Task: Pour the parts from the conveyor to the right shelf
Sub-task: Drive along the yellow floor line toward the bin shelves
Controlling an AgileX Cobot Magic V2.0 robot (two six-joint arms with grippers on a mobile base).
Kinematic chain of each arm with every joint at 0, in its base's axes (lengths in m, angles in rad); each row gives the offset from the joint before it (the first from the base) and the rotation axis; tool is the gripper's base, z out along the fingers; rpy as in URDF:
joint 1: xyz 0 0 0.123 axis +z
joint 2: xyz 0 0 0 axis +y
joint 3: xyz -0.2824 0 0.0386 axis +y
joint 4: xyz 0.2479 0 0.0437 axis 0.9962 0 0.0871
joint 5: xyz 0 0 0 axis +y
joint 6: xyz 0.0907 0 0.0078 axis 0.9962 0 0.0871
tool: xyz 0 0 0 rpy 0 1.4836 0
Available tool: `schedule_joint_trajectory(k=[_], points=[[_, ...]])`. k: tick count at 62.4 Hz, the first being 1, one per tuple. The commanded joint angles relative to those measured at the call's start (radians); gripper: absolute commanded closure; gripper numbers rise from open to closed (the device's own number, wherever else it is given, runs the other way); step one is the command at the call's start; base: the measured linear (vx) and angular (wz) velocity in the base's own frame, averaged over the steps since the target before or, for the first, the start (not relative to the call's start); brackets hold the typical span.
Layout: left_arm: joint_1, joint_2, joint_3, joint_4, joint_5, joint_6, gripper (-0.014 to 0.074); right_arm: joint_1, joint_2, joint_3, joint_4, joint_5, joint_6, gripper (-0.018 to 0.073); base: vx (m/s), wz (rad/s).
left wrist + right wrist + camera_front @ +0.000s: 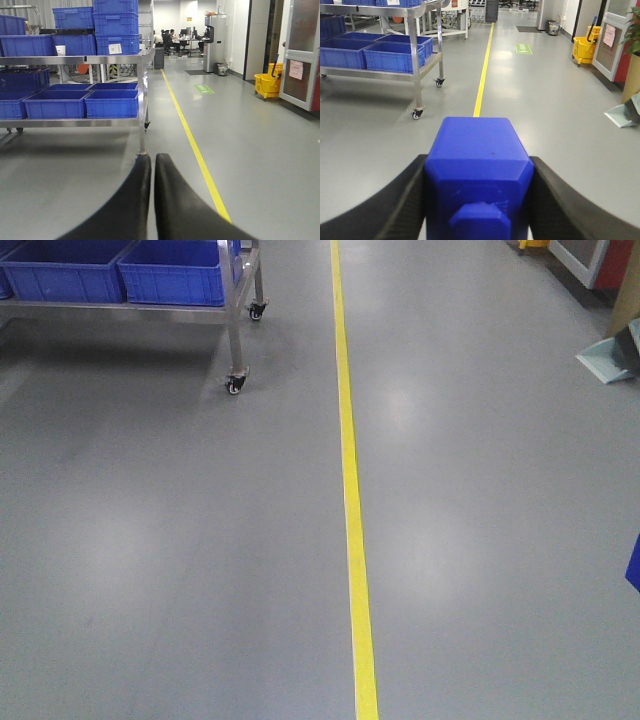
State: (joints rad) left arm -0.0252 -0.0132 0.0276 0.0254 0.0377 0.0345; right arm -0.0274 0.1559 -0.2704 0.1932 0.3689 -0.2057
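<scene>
**A:** Why is the right arm gripping the part like that?

**B:** Its jaws are clamping on the blue block [477, 160] from both sides and pressing on its flat faces. The little knob is facing back toward the wrist camera. I'm judging that a firm side grip is guarding against a slip on the trip across the floor [180, 570].

**A:** Where is the block sitting, then?

**B:** It is hanging in the right jaws above the floor, resting on no surface. The conveyor is not showing in any view. The steel shelf [75, 60] is standing ahead, left of the yellow line [350, 490]. Its blue bins [111, 102] are lying open-topped on the lower level, well apart from the block.

**A:** So nothing is being poured?

**B:** I'm reading this as the carrying step. The drop into a bin is not yet done.

**A:** What is the left arm doing?

**B:** The left jaws are resting together, with only a thin slit showing and nothing between them. I'm guessing they are idling because one part needs only one arm.

**A:** And the poses?

**B:** Both wrists are pointing roughly level down the aisle. The right one is aiming just right of the shelf's castor leg, and the left one is facing the shelf's end post. How the elbows are bending, I cannot tell.
</scene>
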Motion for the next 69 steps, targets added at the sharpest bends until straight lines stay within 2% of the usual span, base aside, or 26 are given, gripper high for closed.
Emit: schedule_joint_trajectory(k=[1,69], points=[[0.0,-0.013,0.031,-0.003,-0.075,-0.003,0.0603,0.001,0.009,-0.03,0.002,-0.078,-0.005,0.0568,0.76,0.05],[0.0,-0.013,0.031,-0.003,-0.075,-0.003,0.0603,0.001,0.009,-0.03,0.002,-0.078,-0.005,0.0568,0.67,0.05]])
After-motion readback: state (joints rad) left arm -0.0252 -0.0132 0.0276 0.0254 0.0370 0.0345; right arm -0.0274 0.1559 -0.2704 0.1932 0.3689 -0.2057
